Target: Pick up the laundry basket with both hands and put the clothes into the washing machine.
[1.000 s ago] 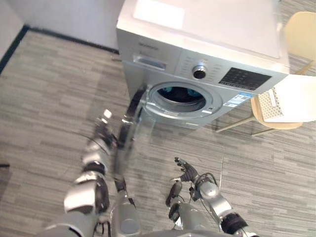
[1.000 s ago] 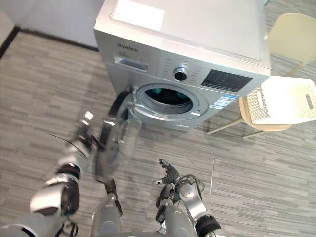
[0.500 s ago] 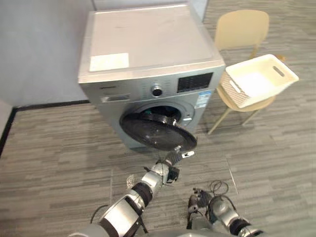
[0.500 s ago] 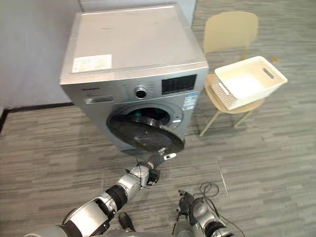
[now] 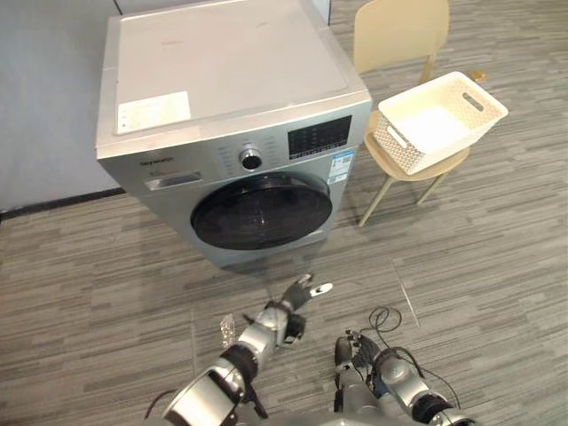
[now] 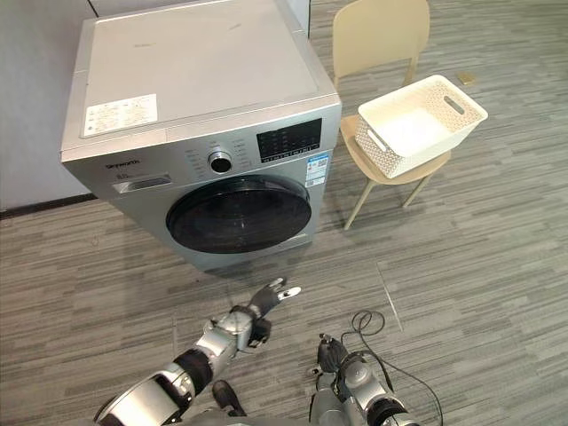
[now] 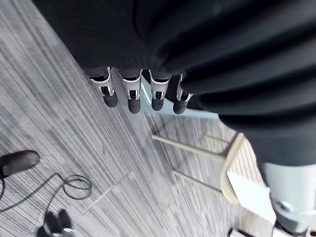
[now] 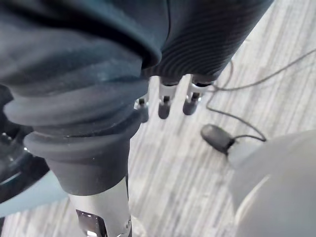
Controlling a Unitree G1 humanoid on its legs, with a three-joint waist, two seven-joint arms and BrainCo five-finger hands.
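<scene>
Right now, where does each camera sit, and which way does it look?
Left eye view: on the head, looking down at the shut washing machine and the laundry basket on the chair; left hand and right hand reach in below.
Right eye view: just beside it, same scene, same hands.
Left wrist view: on the left wrist, past straight fingers toward the chair's legs and floor.
Right wrist view: on the right wrist, past relaxed fingers at the floor.
Both wrist views share the floor.

You have grey striped plank flooring (image 5: 497, 231) across the frame, a pale wall (image 5: 44, 98) with dark skirting (image 5: 53, 204) at upper left, and a beige chair (image 5: 399, 31) at upper right.
</scene>
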